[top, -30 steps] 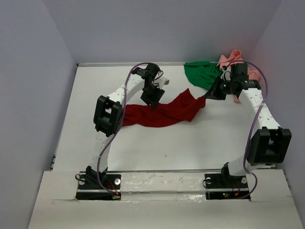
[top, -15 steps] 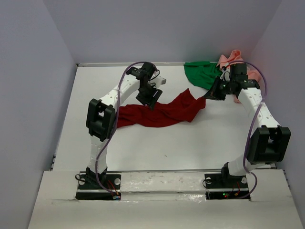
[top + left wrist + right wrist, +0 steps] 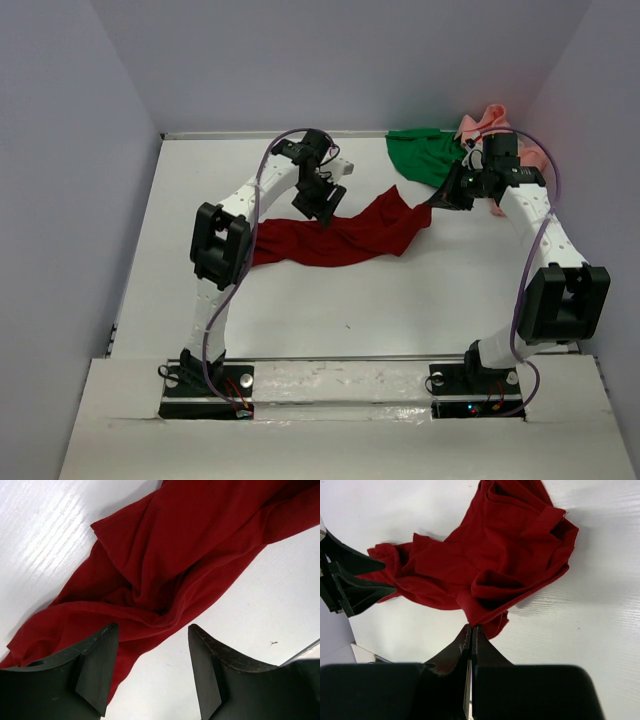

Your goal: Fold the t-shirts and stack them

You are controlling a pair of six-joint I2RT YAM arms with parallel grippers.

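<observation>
While the right gripper (image 3: 471, 630) pinches a corner of the dark red t-shirt (image 3: 340, 238), likely to stretch it, the left gripper (image 3: 150, 630) hovers released above.

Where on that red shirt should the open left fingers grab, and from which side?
Probably the bunched left end of the dark red t-shirt, from straight above. It lies low in a stretched band, so only the raised folds give the left fingers something to straddle and pinch. The right fingers pinch the opposite end.
</observation>
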